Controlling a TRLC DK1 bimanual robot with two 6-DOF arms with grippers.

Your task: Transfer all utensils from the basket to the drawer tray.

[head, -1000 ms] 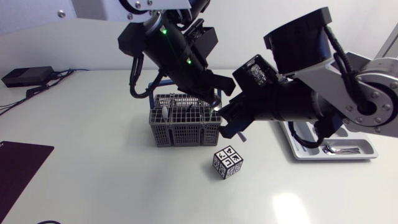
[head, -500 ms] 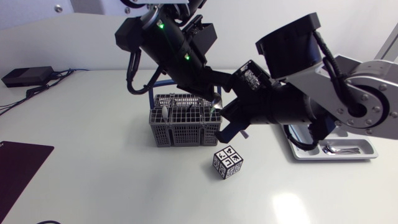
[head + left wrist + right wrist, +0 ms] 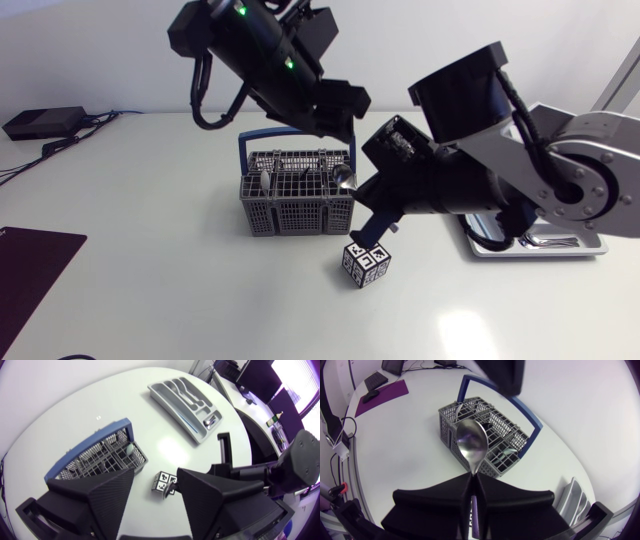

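Spoon [image 3: 471, 442]: held by its handle in the right claw [image 3: 474, 476], fingers pressed together on it, bowl pointing out ahead. In the head view the spoon sits at the right end of the basket [image 3: 297, 195], above its rim.

Left claw [image 3: 156, 474]: fingers spread wide, nothing between them. It hangs above the basket's far right side, near the right claw but not touching it.

Open room: the basket stands mid-desk, towards the far edge. Bare desk surface lies between it and the purple mat [image 3: 30, 265] at the left near edge, and along the near edge. A marker cube [image 3: 366, 262] rests just in front of the basket's right front corner, under the right arm.

Containers: the basket has a blue handle, and at least one utensil [image 3: 263, 182] stands in its left end compartment. The drawer tray [image 3: 480, 245] lies near the desk's right edge, partly hidden by the right arm, with cutlery [image 3: 545, 240] in one end compartment.
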